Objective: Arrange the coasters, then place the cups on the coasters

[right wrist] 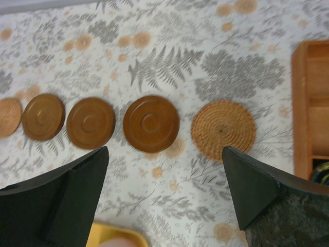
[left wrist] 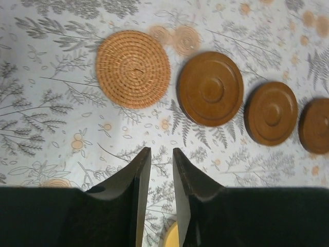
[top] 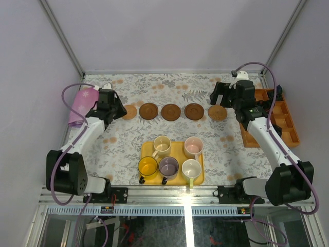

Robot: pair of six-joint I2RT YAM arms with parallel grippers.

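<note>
Five coasters lie in a row across the far half of the table: a woven one (top: 129, 111), three dark wooden ones (top: 148, 111) (top: 170, 112) (top: 194, 111), and a second woven one (top: 217, 112). Five cups stand on the yellow tray (top: 177, 150): cream (top: 162, 146), pink (top: 193, 147), yellow (top: 148, 166), purple-grey (top: 168, 166), pale green-white (top: 191, 168). My left gripper (left wrist: 159, 152) hovers just short of the left woven coaster (left wrist: 133, 68), its jaws a narrow gap apart and empty. My right gripper (right wrist: 164, 149) hangs wide open and empty near the right woven coaster (right wrist: 223, 129).
An orange compartment box (top: 277, 121) sits at the table's right edge, close to my right arm. A pink cloth (top: 82, 103) lies at the left edge behind my left arm. Enclosure walls and frame posts bound the table on three sides.
</note>
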